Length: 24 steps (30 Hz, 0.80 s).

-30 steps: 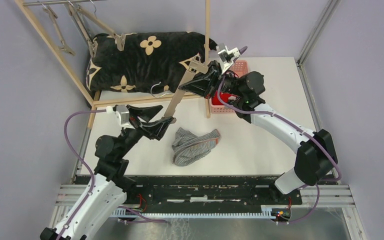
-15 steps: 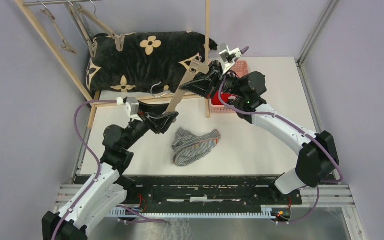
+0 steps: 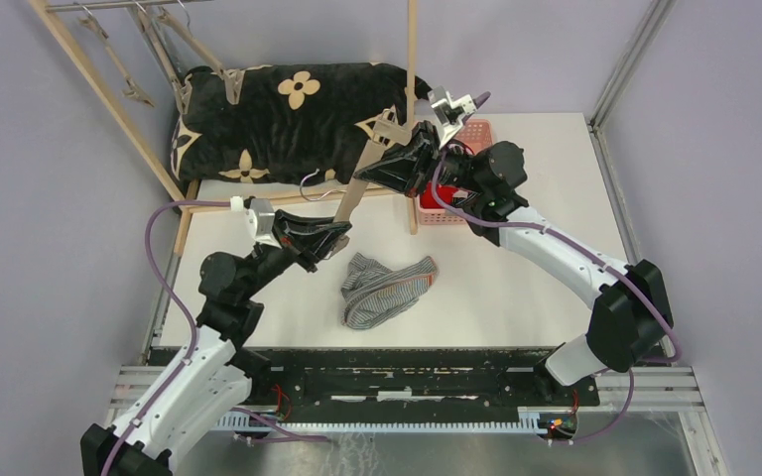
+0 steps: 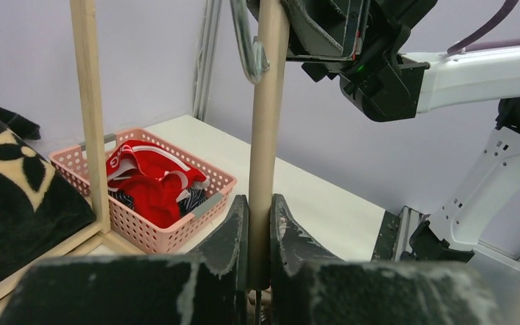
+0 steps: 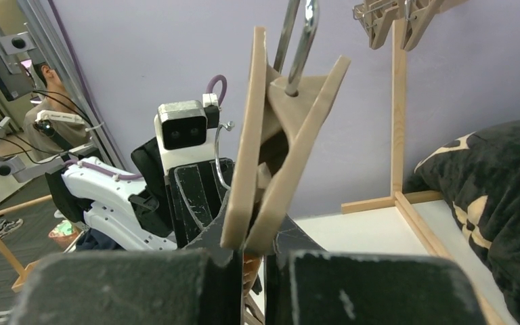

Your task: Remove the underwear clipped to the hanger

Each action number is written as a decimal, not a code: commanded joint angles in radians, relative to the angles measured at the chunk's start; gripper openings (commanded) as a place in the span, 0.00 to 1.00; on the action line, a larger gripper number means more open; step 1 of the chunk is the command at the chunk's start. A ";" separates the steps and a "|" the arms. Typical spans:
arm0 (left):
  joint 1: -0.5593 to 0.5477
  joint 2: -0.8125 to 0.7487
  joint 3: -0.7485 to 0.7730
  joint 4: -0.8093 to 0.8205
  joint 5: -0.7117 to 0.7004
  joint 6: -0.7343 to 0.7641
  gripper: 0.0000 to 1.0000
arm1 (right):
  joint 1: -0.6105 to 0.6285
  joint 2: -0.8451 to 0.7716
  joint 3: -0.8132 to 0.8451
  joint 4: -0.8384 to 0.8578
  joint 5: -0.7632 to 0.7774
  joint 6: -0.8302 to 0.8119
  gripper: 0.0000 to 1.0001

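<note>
Top external view: wooden hanger [image 3: 354,194] slants between the arms, left jaws clamped on its lower end, right jaws on its clip end; grey striped shorts [image 3: 387,288] lie loose on the counter [image 3: 526,297], nearest the left jaws.

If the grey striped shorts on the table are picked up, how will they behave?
Probably floppy: the grey striped shorts lie crumpled in soft folds on the table. Likely light, being thin cloth; unlikely to roll.
</note>
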<state>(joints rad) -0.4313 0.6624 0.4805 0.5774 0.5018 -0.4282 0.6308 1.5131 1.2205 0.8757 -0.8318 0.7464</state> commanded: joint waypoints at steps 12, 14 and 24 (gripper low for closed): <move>0.015 -0.088 0.356 -0.584 -0.325 0.133 0.03 | 0.012 -0.170 -0.148 -0.370 0.150 -0.386 0.59; 0.014 -0.065 0.433 -0.718 -0.410 0.180 0.03 | 0.022 -0.205 -0.209 -0.430 0.223 -0.434 0.60; 0.015 0.169 0.635 -0.975 -0.582 0.247 0.03 | 0.233 -0.118 -0.271 -0.898 0.637 -0.697 0.78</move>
<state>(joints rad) -0.4202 0.7418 1.0481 -0.3035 -0.0166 -0.2462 0.8227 1.3231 0.9367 0.1429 -0.3729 0.1509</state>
